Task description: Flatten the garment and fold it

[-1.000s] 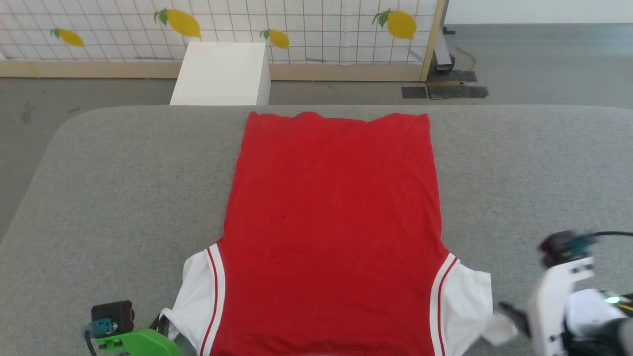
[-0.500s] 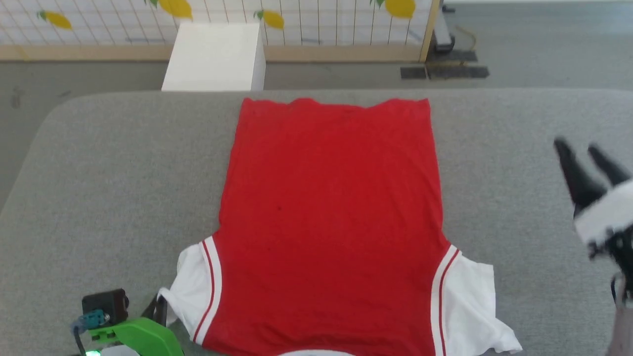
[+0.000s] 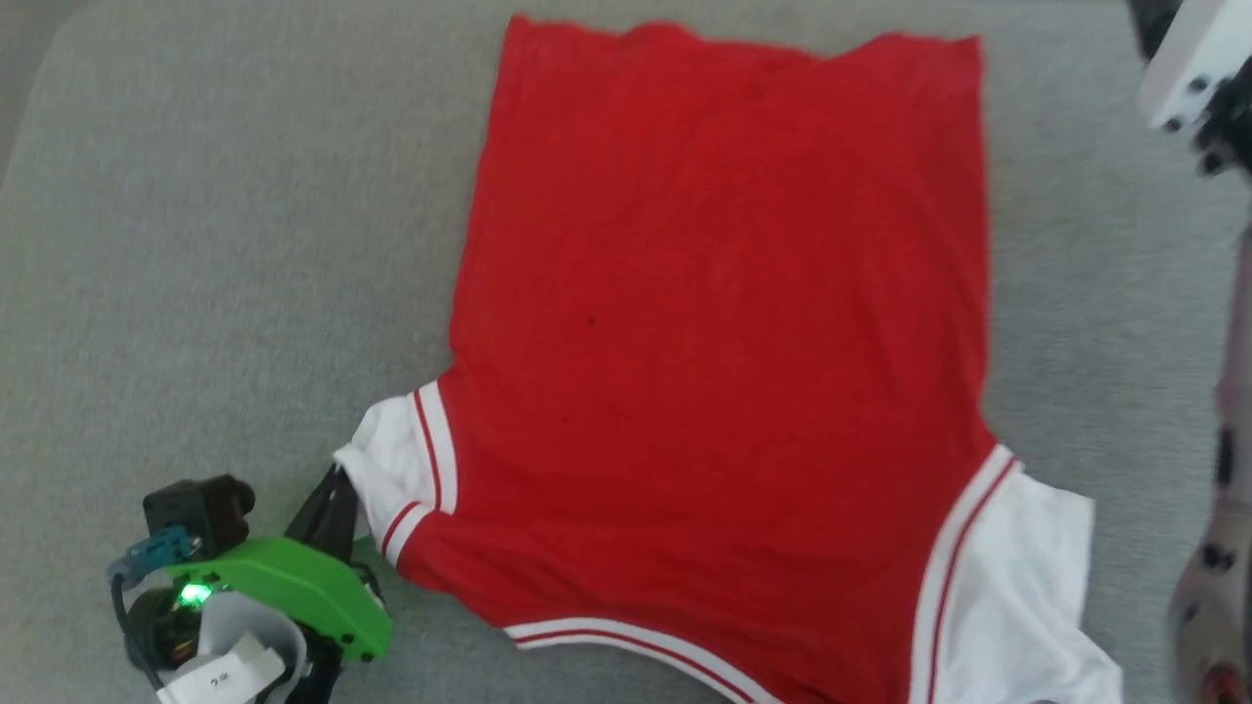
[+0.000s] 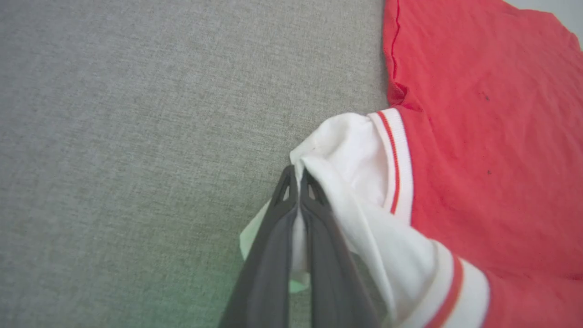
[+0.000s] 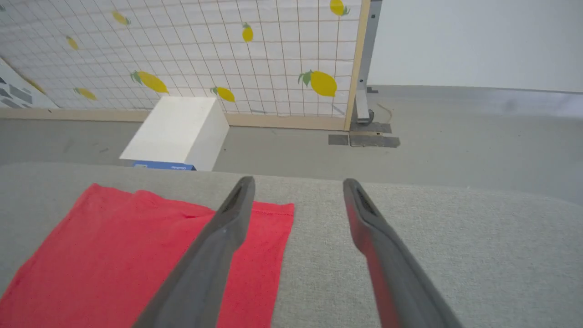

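Observation:
The garment (image 3: 724, 323), a red jersey with short white sleeves and white red-striped trim, lies spread on the grey table, its hem at the far side. White sleeves show at both near corners. My left gripper (image 3: 338, 484) is shut on the white fabric at the near left corner, and the left wrist view shows that cloth (image 4: 364, 182) pinched between the closed fingers of the left gripper (image 4: 296, 172). My right gripper (image 5: 298, 182) is open and empty, hovering above the garment's far right hem corner (image 5: 268, 218). Its white wrist (image 3: 1188, 59) sits at the top right of the head view.
The grey padded table (image 3: 196, 244) extends well to the left and right of the jersey. Beyond its far edge stand a white box (image 5: 177, 132) on the floor and a lemon-patterned grid screen (image 5: 182, 50) with a wooden post (image 5: 357, 68).
The head camera has tilted down. My right gripper has moved from beside the near right white flap up to the far right hem corner. The left gripper stays shut on the white corner.

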Tool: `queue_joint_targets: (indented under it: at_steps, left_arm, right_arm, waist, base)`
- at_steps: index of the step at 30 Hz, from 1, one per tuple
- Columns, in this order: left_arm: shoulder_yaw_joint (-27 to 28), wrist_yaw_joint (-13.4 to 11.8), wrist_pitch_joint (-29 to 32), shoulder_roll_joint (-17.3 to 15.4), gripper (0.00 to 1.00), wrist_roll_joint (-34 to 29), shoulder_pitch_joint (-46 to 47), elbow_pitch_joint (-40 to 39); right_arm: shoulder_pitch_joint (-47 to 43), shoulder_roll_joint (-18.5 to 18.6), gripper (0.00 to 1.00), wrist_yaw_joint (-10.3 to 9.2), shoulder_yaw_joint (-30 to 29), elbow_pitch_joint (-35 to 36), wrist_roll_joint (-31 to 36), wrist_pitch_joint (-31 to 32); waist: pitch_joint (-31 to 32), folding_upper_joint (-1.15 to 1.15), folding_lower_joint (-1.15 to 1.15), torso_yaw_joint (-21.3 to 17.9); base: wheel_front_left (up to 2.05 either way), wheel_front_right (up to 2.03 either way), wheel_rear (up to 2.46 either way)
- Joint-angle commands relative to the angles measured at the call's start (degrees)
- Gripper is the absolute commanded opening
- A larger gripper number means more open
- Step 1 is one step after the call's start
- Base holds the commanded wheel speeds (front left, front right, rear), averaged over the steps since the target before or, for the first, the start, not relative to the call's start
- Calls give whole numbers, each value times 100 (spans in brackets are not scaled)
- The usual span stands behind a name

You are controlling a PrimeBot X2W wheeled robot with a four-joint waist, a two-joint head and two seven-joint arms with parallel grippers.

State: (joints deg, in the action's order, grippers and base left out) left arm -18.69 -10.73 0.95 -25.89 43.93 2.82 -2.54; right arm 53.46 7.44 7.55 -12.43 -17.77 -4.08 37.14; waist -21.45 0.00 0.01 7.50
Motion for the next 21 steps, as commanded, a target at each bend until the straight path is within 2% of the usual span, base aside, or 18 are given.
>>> queue_joint_targets:
  at_steps: [1, 7, 10, 14, 21]
  left_arm:
    - [-8, 44, -15, 36, 0, 26, 140, -44]
    - [-80, 151, -61, 106, 0, 16, 361, -151]
    - [-109, 196, -91, 151, 0, 24, 445, -184]
    - [-158, 217, -119, 201, 0, 19, 490, -215]
    - [-266, 240, -100, 257, 0, 10, 519, -321]
  right_arm:
    - [200, 141, 100, -6, 61, -105, 149, 169]
    - [931, 449, 100, -6, 137, -455, 656, 1171]
    - [1159, 476, 100, -6, 150, -556, 845, 1655]
    - [1244, 480, 100, -6, 226, -660, 1161, 2399]
    - [1228, 536, 100, -6, 453, -495, 1422, 3333]
  waist:
    - [-880, 0, -1, 722]
    - [-1383, 0, -1, 1073]
    - [-1584, 0, -1, 1169]
    - [-1737, 0, -1, 1208]
    - [-1871, 0, -1, 1236]
  base:
    - [0, 0, 0]
    - [0, 0, 0]
    - [0, 0, 0]
    - [0, 0, 0]
    - [0, 0, 0]
